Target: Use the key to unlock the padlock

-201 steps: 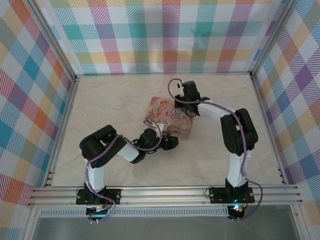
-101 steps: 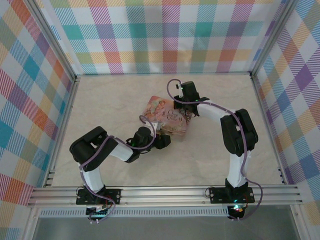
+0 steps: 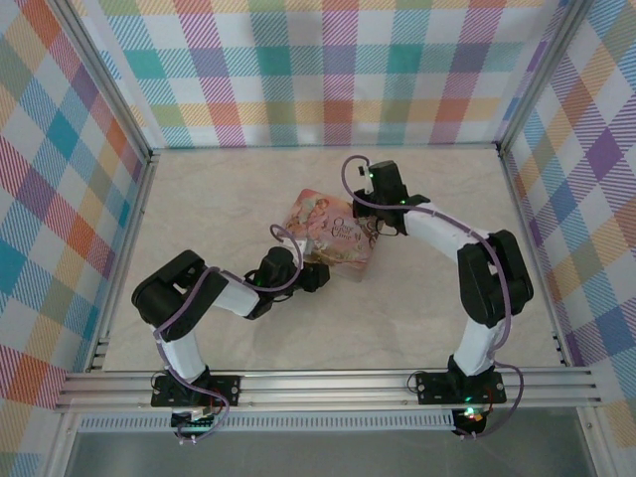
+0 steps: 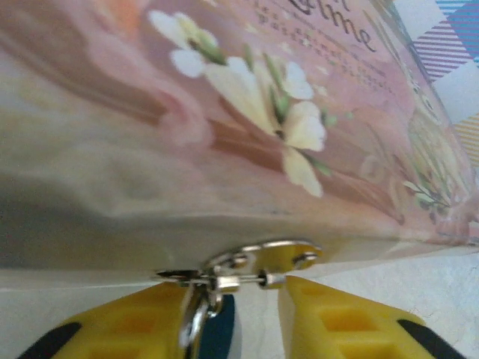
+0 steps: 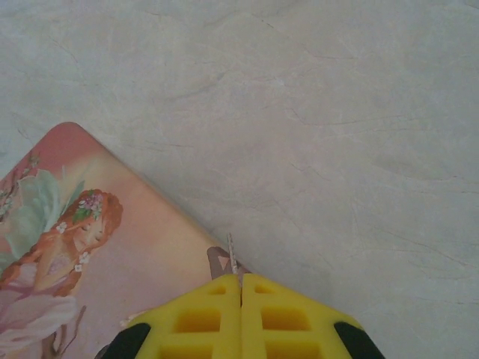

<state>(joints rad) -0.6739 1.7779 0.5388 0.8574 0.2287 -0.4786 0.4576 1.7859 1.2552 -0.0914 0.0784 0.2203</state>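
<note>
Pink and printed with a fairy figure, the tin [image 3: 333, 238] lies near the middle of the pale marbled surface [image 3: 199, 199] in the top view. The left gripper [image 3: 318, 277] is at its near edge and the right gripper [image 3: 382, 227] is at its right side; anything smaller we cannot make out from up here. From the left wrist we see the tin's front wall close up, with a silvery hasp [image 4: 263, 256] at its lower edge. The padlock [image 4: 219, 329] hangs from it, a dark blue body under a bright shackle, between the yellow fingers [image 4: 120, 329]. These jaws stand apart: the left finger is just beside the shackle, while bare surface shows between the padlock and the right finger. From the right wrist, the right gripper's jaws are pressed together on the key [image 5: 232, 262], a thin silvery sliver poking out of their seam, its tip over the tin's edge.
</note>
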